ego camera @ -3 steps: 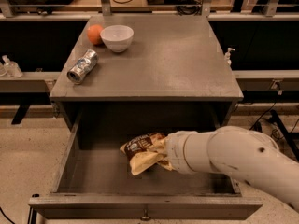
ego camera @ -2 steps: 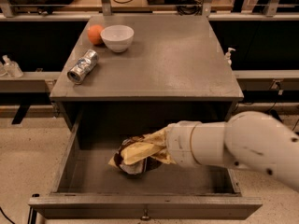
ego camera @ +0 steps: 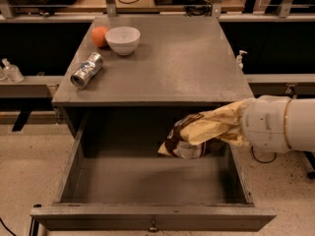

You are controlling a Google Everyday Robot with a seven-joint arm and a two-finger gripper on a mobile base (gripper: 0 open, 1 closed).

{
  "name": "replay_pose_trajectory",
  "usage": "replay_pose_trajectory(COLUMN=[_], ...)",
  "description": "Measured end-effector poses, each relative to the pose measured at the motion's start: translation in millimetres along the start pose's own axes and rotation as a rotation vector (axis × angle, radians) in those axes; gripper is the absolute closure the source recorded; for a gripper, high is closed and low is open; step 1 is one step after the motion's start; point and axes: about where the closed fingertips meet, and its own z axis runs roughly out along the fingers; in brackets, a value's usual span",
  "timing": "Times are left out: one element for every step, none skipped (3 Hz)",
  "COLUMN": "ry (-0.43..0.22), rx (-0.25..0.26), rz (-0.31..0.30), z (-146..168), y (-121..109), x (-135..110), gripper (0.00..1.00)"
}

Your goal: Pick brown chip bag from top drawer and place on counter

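The gripper (ego camera: 191,137), centre-right, clamps its fingers (ego camera: 209,126) on the bag (ego camera: 177,144) above the open drawer (ego camera: 138,181). The desk's (ego camera: 182,68) front edge sits just above.

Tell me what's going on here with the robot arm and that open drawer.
The robot's gripper, reaching in from the right, is shut on the brown chip bag and holds it in the air above the floor of the open top drawer, just below the front edge of the counter. The bag is not yet on the counter. A silver can, a white bowl and an orange sit at its back left.
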Motion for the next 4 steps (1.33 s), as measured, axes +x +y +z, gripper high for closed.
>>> replay_pose_trajectory(ry=[0.028,0.062,0.078,0.092], rx=[-0.024,-0.081,-0.125,-0.108], rz=[0.018,0.051,0.101,0.095], z=[-23.3,-59.2,-95.3,-119.8], y=[-20.0,-55.1,-89.1,-112.6], x=[50.6,77.9,91.3,91.9], gripper=[1.0,1.0,1.0,1.0])
